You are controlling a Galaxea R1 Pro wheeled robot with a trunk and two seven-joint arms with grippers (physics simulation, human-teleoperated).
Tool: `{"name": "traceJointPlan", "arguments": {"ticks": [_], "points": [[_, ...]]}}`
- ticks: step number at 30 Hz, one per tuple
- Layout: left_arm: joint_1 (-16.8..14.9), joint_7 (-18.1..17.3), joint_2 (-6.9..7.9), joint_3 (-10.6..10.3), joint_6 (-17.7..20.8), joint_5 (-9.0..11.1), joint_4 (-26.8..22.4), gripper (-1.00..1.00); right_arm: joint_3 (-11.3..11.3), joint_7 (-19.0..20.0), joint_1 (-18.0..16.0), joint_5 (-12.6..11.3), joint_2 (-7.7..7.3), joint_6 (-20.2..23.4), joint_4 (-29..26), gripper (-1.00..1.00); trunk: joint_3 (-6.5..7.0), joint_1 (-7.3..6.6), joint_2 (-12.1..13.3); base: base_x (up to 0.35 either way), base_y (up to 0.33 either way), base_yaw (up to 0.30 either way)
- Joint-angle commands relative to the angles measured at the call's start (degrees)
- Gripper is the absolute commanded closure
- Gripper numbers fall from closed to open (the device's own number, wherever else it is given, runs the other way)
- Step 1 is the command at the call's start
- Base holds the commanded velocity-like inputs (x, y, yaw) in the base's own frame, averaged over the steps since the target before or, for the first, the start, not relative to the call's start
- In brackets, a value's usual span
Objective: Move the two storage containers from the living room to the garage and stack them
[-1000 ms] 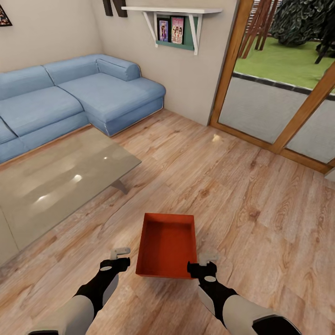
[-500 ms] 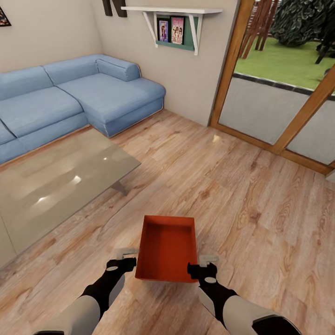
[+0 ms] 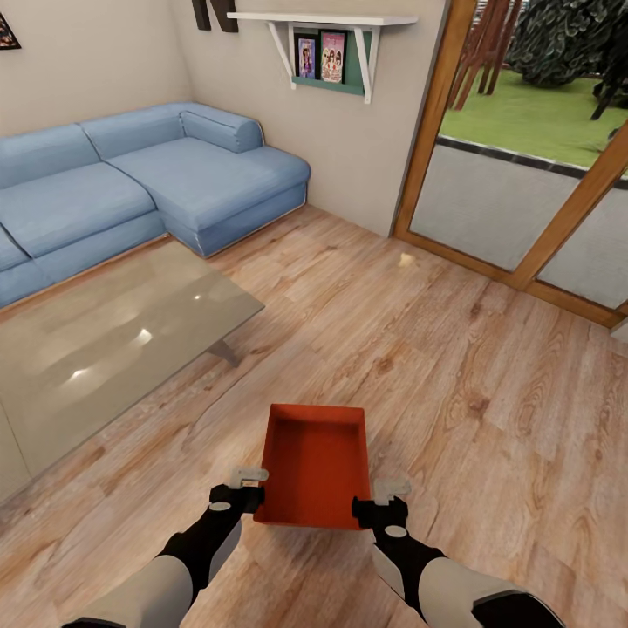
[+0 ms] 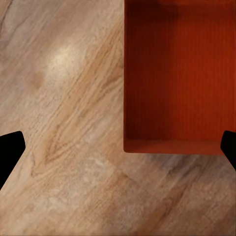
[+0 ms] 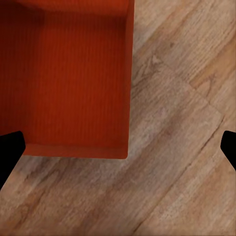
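One red-orange storage container (image 3: 314, 462) sits open side up on the light wood-plank living room floor just in front of me. My left gripper (image 3: 242, 486) is open at its left near corner, one finger over the container's edge in the left wrist view (image 4: 118, 147). My right gripper (image 3: 384, 498) is open at the right near corner, straddling the right wall (image 5: 118, 150). The ribbed bin interior (image 4: 177, 73) (image 5: 69, 73) is empty. The second container and the garage are out of view.
A glass-topped coffee table (image 3: 105, 349) stands to the left, with the blue sectional sofa (image 3: 131, 183) behind it. Wood-framed glass doors (image 3: 523, 201) are at the right rear. A wall shelf (image 3: 323, 39) hangs above. Bare plank floor stretches ahead and to the right.
My left gripper has moved right, from a gap away to the container's left near corner. The right gripper has stayed at the right corner. The container has shifted slightly toward me.
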Motion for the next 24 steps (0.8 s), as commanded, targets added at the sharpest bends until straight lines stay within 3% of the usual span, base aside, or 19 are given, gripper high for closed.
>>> {"name": "traceJointPlan", "arguments": {"ticks": [1,24], "points": [[0.00,0.37,0.05,-0.47,0.38,-0.07,-0.10,-1.00,0.47,-0.23,-0.04,-0.35,0.01,-0.24,0.10,-1.00,-0.03,0.00,-0.02,0.000,0.000,0.000],[-0.05,1.00,-0.38,0.14,0.14,0.56,-1.13,-1.00,0.44,-0.23,-0.04,-0.15,0.01,-0.55,0.15,-1.00,-0.03,0.00,-0.02,0.000,0.000,0.000]]}}
